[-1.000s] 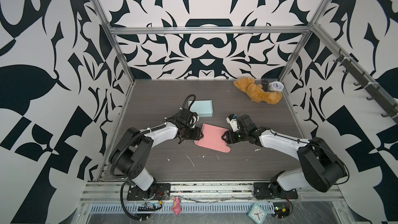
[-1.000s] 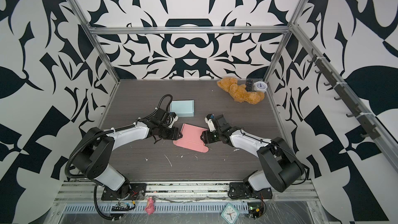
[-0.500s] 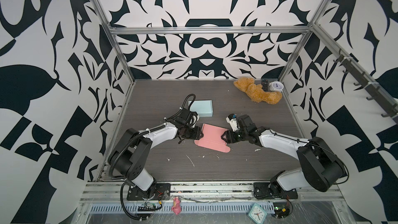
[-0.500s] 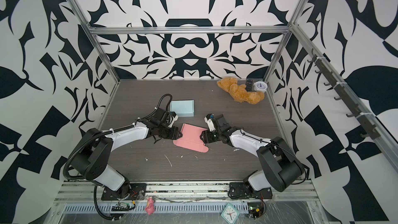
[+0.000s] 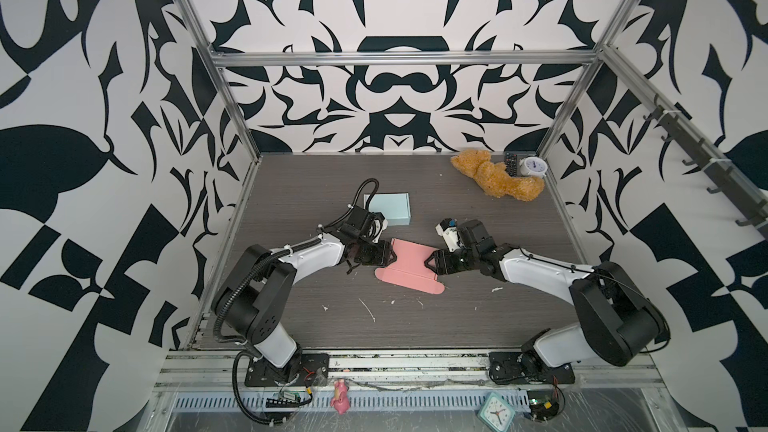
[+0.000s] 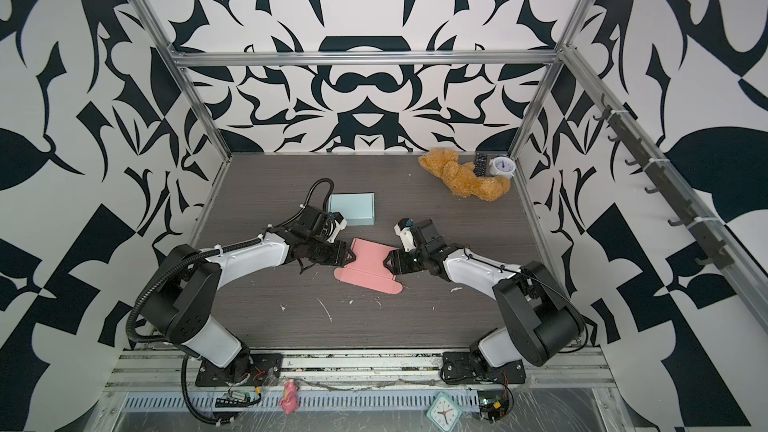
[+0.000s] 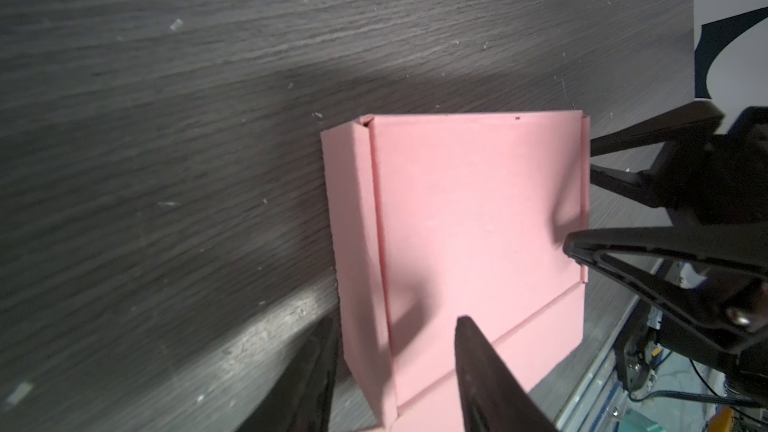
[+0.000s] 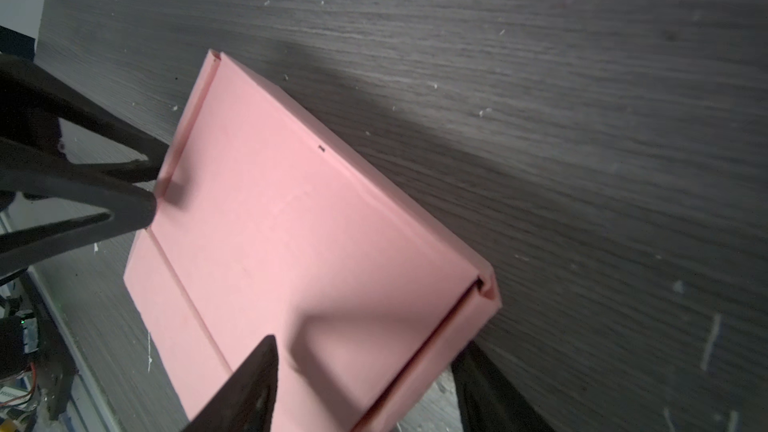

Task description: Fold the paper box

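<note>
The pink paper box (image 5: 409, 265) (image 6: 368, 265) lies mid-table, partly folded, with its side walls raised and its front flap flat on the table. My left gripper (image 5: 392, 257) (image 6: 351, 257) is open astride the left wall. In the left wrist view, the left gripper (image 7: 397, 322) has one finger outside the wall and one over the box floor (image 7: 478, 222). My right gripper (image 5: 430, 263) (image 6: 388, 263) is open astride the right wall. The right wrist view shows the right gripper (image 8: 365, 344) with that folded wall (image 8: 457, 326) between its fingers.
A light blue box (image 5: 388, 209) (image 6: 352, 209) sits just behind the left gripper. A brown teddy bear (image 5: 494, 176), a black remote (image 5: 511, 163) and a white alarm clock (image 5: 533, 167) lie at the back right corner. Paper scraps (image 5: 368, 309) dot the front of the table.
</note>
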Action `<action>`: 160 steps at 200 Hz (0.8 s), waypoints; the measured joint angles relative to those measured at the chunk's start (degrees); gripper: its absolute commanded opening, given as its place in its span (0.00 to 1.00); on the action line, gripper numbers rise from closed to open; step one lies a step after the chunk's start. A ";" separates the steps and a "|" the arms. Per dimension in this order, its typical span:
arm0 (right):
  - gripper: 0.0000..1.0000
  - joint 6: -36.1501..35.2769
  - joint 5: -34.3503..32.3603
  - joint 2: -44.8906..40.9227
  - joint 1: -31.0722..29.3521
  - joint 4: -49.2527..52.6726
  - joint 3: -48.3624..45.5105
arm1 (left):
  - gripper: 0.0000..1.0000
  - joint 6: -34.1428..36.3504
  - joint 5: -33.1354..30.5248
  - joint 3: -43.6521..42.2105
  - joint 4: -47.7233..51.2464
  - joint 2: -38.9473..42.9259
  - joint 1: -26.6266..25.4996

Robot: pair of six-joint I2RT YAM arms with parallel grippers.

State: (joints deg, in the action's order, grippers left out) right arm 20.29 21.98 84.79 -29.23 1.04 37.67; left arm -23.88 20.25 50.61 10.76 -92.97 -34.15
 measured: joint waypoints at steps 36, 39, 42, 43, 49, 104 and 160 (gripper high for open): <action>0.66 0.39 1.46 1.57 0.02 -0.46 0.94 | 0.44 -0.76 0.90 -0.68 -1.42 0.07 -0.07; 0.66 0.42 1.53 1.66 0.02 -0.48 0.98 | 0.44 -0.76 0.90 -0.90 -1.62 0.11 -0.07; 0.66 0.39 1.57 1.75 0.02 -0.48 1.07 | 0.44 -0.83 0.90 -1.14 -1.79 0.13 -0.07; 0.66 0.39 1.60 1.81 0.02 -0.50 1.07 | 0.44 -0.85 0.92 -1.20 -1.84 0.15 -0.07; 0.66 0.39 1.70 1.97 0.02 -0.52 1.20 | 0.44 -1.05 1.01 -1.79 -2.05 0.24 -0.04; 0.65 0.42 2.62 4.37 -1.53 -1.05 3.04 | 0.42 -2.73 0.87 -7.08 -2.84 3.85 -0.37; 0.64 0.83 1.29 5.95 -4.83 -1.40 4.81 | 0.42 -4.83 0.02 -13.22 -4.26 9.38 -0.37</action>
State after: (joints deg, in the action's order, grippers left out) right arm 21.12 23.27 90.74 -34.06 -0.36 42.48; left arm -28.71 20.27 37.39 6.50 -83.59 -34.52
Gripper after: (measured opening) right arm 0.644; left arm 0.417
